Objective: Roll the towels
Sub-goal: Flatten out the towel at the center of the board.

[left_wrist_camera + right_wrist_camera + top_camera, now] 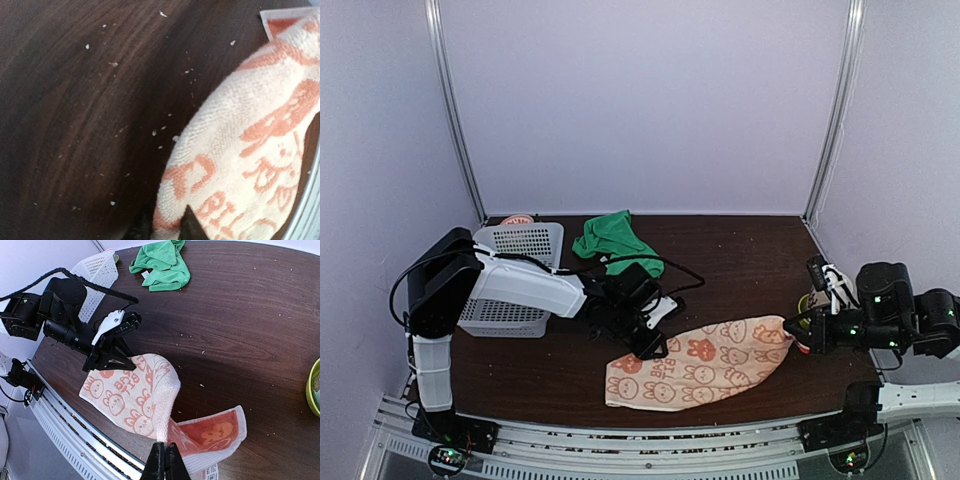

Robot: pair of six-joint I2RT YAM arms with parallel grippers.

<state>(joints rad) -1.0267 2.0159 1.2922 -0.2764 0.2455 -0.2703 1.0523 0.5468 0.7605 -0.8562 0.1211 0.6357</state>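
Slip risk: left gripper [125, 364] nips printed towel's [700, 365] far edge, right gripper [164, 456] clamps its right corner; shallow bites may drop it.

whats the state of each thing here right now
printed towel, unrolled, mostly flat, right end lifted
green towel, crumpled, unrolled, untouched
left gripper, shut on the printed towel's far edge, in from the left corner
right gripper, shut on its right end
white basket, partly hidden by the left arm
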